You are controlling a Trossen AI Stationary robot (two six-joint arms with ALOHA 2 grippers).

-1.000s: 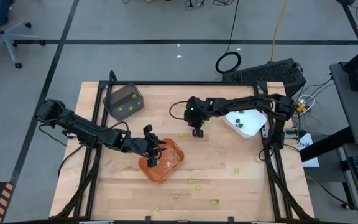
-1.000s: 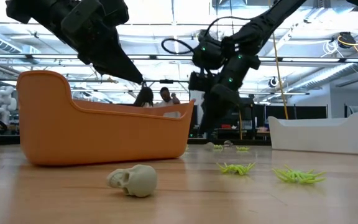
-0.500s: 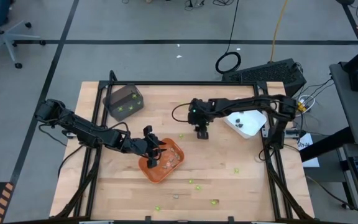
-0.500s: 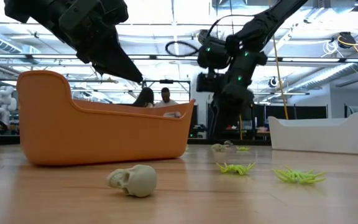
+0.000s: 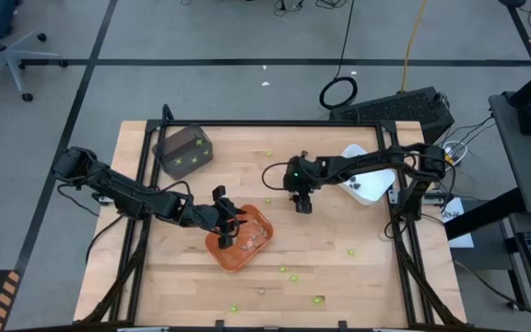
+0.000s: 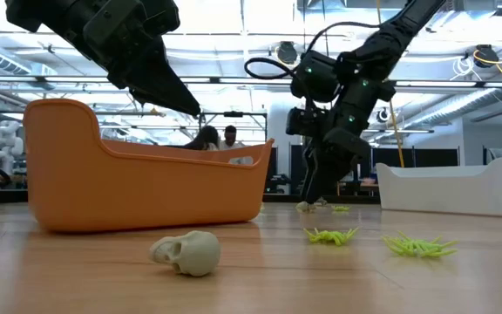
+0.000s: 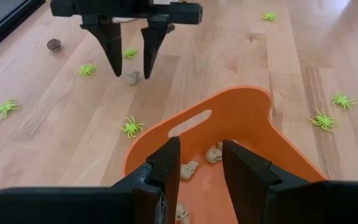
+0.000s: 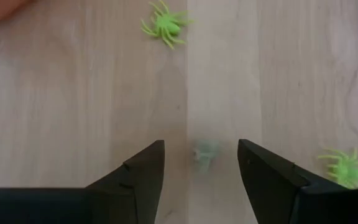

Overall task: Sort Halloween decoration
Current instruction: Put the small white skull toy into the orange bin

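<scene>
- Right gripper [image 8: 201, 163] spread apart, straddling a tan-grey skull [image 8: 204, 152] at lower centre of the right wrist view – prone to squirt sideways if clipped off-centre
- Left gripper [image 7: 199, 163] parted, empty, over the orange tray [image 7: 253, 106] holding more skulls – risks nudging its rim
- Lime-green spiders [image 5: 350, 252] scattered lower right in the high view

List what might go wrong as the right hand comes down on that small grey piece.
1. The right hand is open over a tiny tan-grey piece; its fingers may nudge it aside instead of pinching it.
2. Lime-green spiders lie nearby and could get swept along.
3. The left hand hangs over the orange tray, crowding any drop-off there.
</scene>
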